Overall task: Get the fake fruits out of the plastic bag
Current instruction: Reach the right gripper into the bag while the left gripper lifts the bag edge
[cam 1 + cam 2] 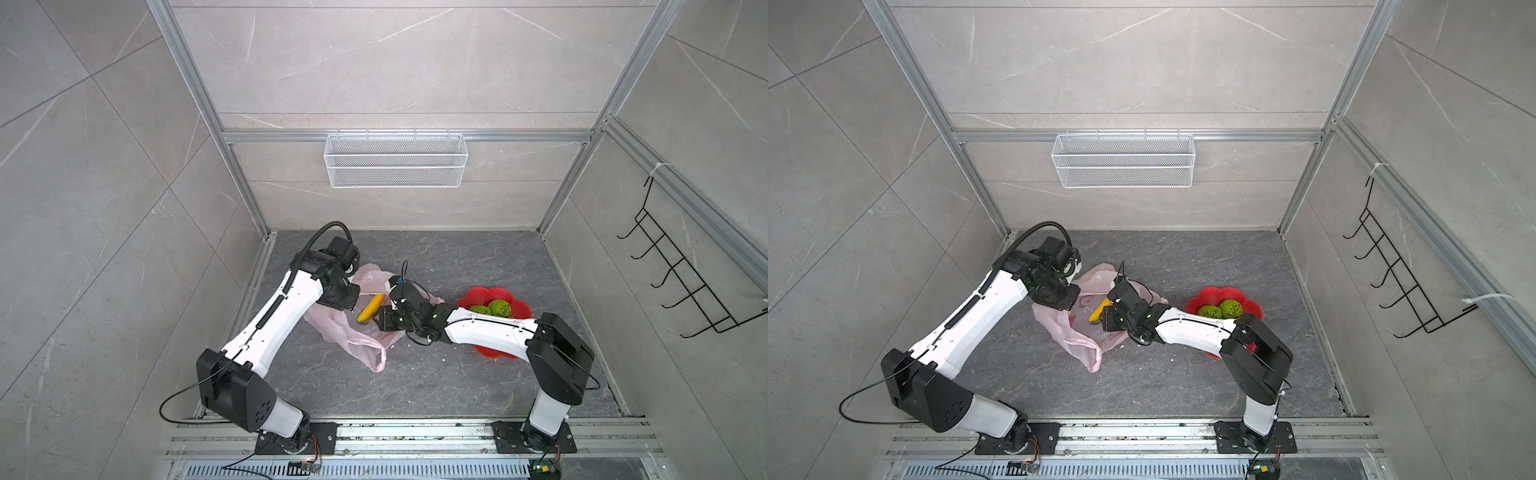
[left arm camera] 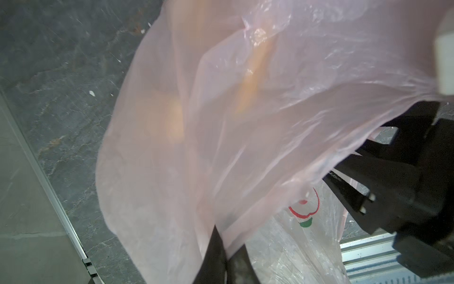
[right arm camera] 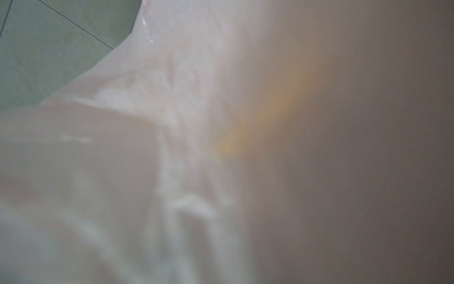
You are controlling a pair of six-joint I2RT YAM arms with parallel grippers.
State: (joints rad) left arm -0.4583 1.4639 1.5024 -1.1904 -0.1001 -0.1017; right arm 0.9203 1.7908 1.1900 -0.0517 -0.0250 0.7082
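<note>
The pale-pink plastic bag point(image 1: 345, 332) point(image 1: 1067, 328) lies crumpled on the dark floor between my arms. My left gripper point(image 2: 228, 246) is shut, pinching a fold of bag film point(image 2: 196, 147). A yellow banana point(image 1: 371, 308) point(image 1: 1098, 311) pokes out of the bag mouth at a slant. My right gripper point(image 1: 374, 320) is part open beside its lower end. Its black fingers point(image 2: 348, 194) reach in under the film. The right wrist view is veiled by bag film point(image 3: 122, 147), with the banana point(image 3: 258, 118) an orange smear. Two bumpy green balls point(image 1: 481, 310) point(image 1: 500, 307) sit on the red plate point(image 1: 521, 309).
The red flower-shaped plate point(image 1: 1200, 297) lies partly under my right forearm. A white wire basket point(image 1: 395, 160) hangs on the back wall. A black hook rack point(image 1: 681, 270) hangs on the right wall. Aluminium frame posts edge the floor.
</note>
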